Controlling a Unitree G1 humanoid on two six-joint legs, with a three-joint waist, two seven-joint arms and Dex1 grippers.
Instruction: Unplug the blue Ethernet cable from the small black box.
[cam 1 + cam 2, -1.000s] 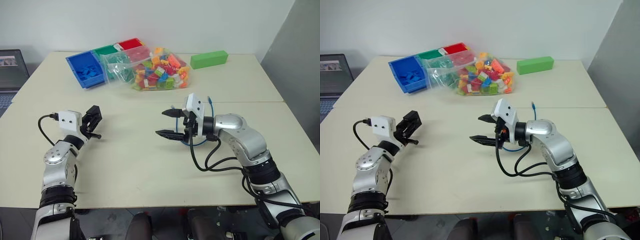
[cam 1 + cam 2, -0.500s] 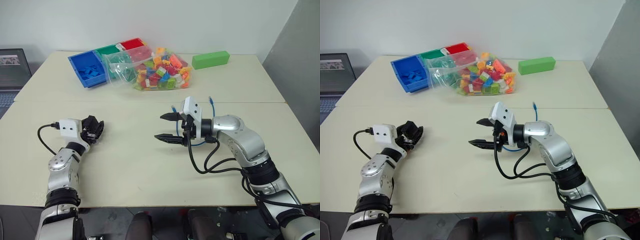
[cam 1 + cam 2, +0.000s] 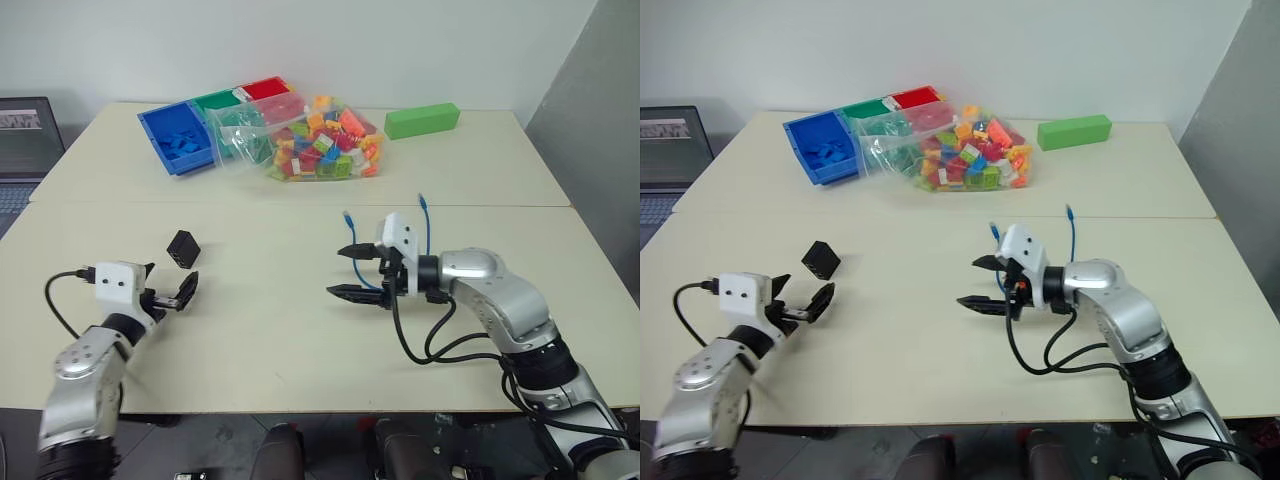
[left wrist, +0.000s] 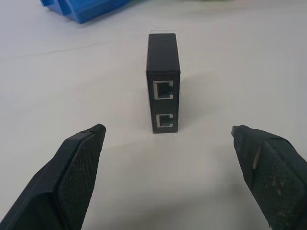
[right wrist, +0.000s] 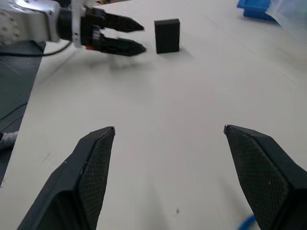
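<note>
On the left side of the beige table (image 3: 300, 350) stands one small black box (image 3: 183, 247), matte, upright on edge, with two empty square ports stacked on the face turned toward the left gripper (image 3: 168, 292), whose fingers are spread apart with nothing between them. One blue Ethernet cable (image 3: 424, 225) loops beside the right gripper (image 3: 350, 270), its two clear-tipped ends raised; that gripper's fingers also stand apart, empty.

Small black box (image 3: 183, 247) on table (image 3: 270, 330), ahead of left gripper (image 3: 168, 295); Ethernet cable (image 3: 424, 226) behind right gripper (image 3: 352, 271).
</note>
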